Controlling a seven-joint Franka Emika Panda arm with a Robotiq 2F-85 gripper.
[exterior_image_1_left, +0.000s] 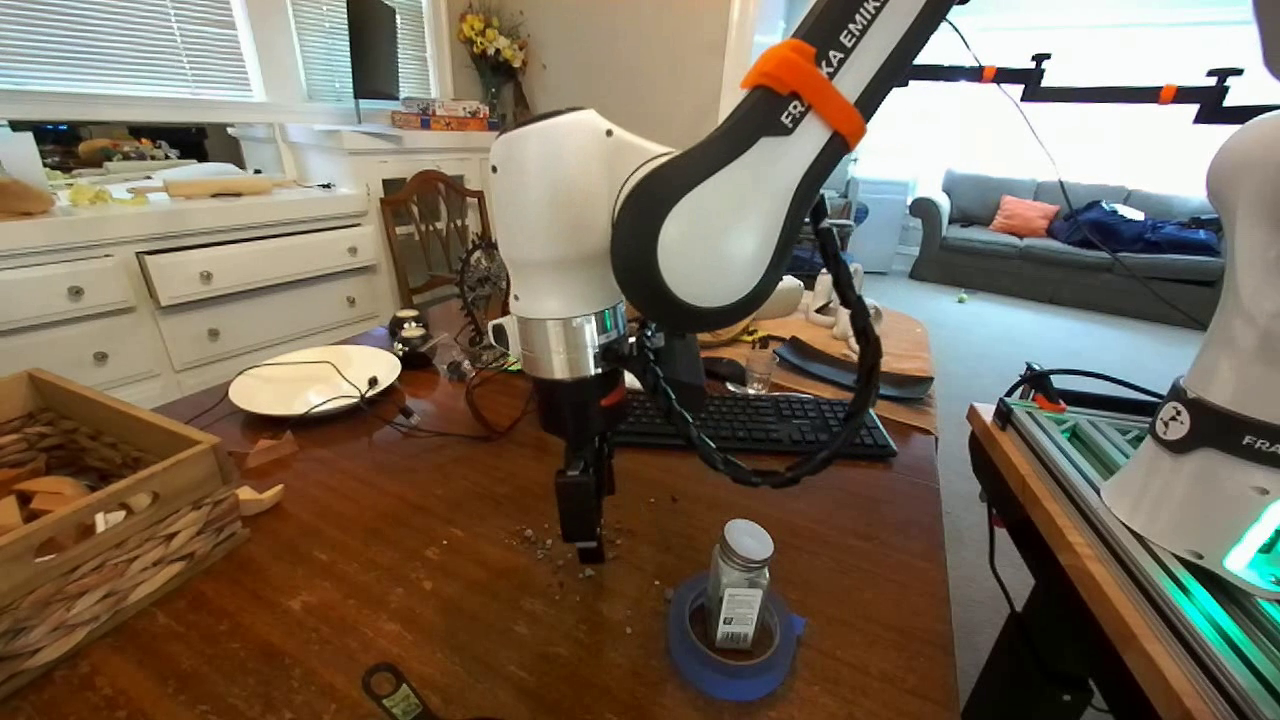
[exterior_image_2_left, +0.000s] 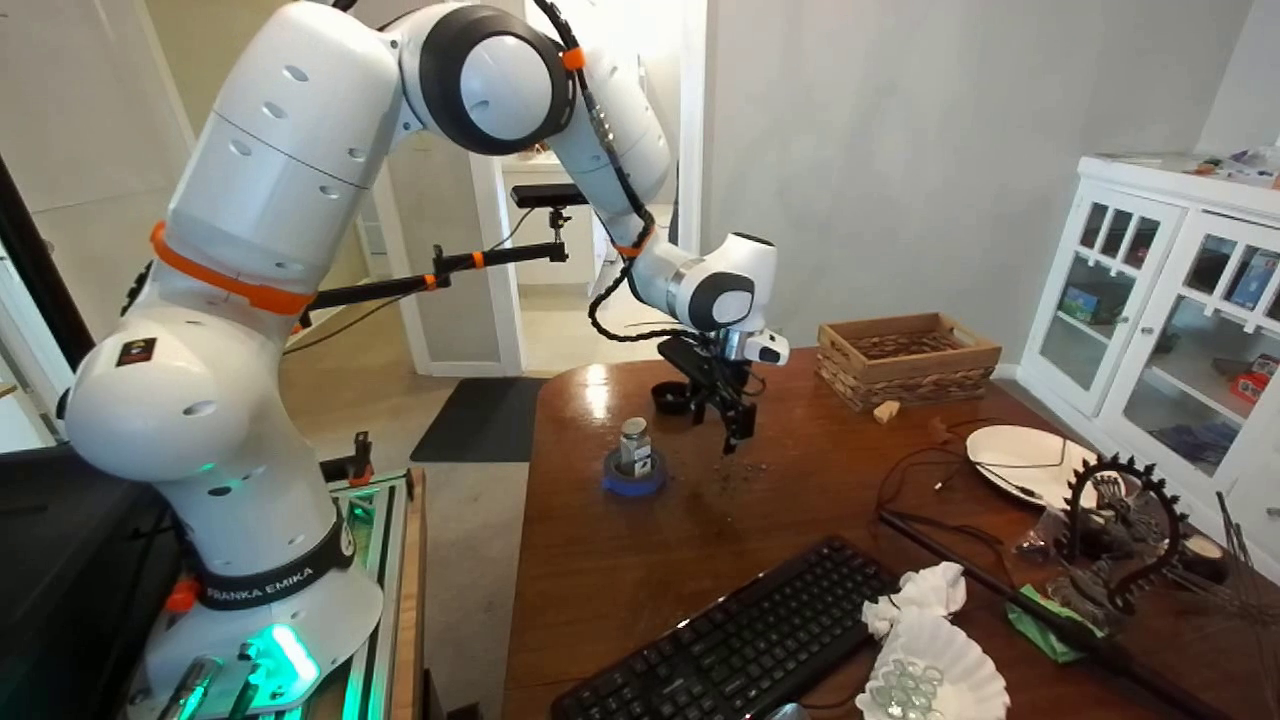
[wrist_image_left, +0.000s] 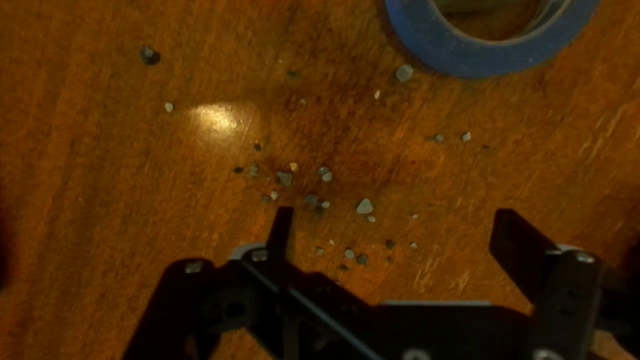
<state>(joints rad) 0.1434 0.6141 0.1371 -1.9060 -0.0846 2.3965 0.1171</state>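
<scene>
Hovering low over the desk (exterior_image_1_left: 330, 600), with the pincer (wrist_image_left: 394, 214) spread wide and clutching nothing, right above scattered grit (wrist_image_left: 365, 206) well in from the robot-side edge. Nearer that edge, a blue tape roll (exterior_image_1_left: 735, 685) with a glass jar (exterior_image_1_left: 740, 585) standing inside its ring. Careful now: best to come down gently, square, clear of the roll; with grit this fine, probably easy to scatter.
</scene>
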